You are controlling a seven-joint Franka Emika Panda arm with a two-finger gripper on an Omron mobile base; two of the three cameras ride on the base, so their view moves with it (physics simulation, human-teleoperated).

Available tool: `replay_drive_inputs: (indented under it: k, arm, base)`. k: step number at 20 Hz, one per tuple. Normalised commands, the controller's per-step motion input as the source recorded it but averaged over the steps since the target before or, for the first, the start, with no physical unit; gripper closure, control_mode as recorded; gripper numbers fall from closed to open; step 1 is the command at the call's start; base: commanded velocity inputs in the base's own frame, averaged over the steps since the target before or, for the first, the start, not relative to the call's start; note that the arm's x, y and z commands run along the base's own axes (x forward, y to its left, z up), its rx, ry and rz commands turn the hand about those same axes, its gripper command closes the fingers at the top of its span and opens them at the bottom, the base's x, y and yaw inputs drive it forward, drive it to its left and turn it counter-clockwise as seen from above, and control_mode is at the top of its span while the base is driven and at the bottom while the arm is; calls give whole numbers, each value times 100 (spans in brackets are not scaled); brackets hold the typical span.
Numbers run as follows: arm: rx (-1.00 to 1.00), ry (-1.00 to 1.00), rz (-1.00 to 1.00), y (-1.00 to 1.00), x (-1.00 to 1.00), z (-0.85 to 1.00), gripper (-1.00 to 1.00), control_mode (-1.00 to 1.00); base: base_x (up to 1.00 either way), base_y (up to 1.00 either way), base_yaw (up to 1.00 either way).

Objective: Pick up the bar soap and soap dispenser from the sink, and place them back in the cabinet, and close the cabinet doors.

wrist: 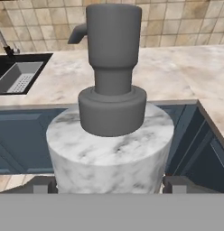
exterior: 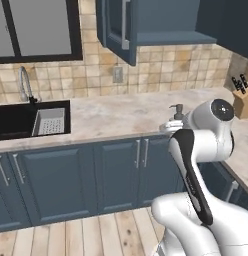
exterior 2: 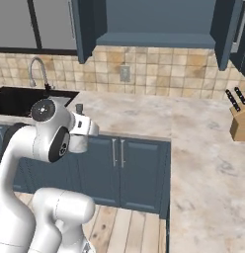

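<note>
Nearest the hand camera you see the soap dispenser (wrist: 110,149), a white-grey marbled cylindrical bottle with a dark grey pump top, standing upright between the two dark fingertips (wrist: 41,185) of the gripper (wrist: 109,186). The jaws stand wide, one at each side of the bottle's body. Treat this as a grip on the bottle: the width of the jaws matches the width of the body, and the bottle is held clear of the counter, out in front of the lower cupboards.

Reading the left base view from left to right, note the following:

- The curved silver faucet (exterior: 24,82) stands behind the deep black rectangular sink (exterior: 16,120), which holds a grey perforated tray (exterior: 48,121).
- The beige marbled counter (exterior: 121,112) runs rightward from the sink.
- Above it, the dark blue cabinet (exterior: 166,20) stands with one panelled cabinet door (exterior: 118,27) swung open, so that the blue shelf is reachable.
- The gripper holds the dispenser beside the white arm (exterior: 196,150), below the shelf.
- A wooden knife block (exterior: 242,97) sits at the far right.

You cannot see the bar soap from here; judge it as still to be handled. The bottle is kept upright, presumably so that it can be set flat on the shelf.
</note>
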Motion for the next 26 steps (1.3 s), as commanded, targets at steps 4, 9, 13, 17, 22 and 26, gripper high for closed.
replay_drive_inputs:
  k: [4, 9, 13, 17, 22, 26]
  arm:
    - [0, 0, 0, 0, 0, 0, 100, 100]
    - [0, 0, 0, 0, 0, 0, 100, 100]
    - [0, 0, 0, 0, 0, 0, 100, 100]
    - [0, 0, 0, 0, 0, 0, 100, 100]
    - [0, 0, 0, 0, 0, 0, 100, 100]
    - [0, 0, 0, 0, 0, 0, 100, 100]
  base:
    - [49, -12, 0]
    - [48, -11, -5]
    - [40, -24, -9]
    - [26, -34, -6]
    - [16, -43, -1]
    - [37, -30, 0]
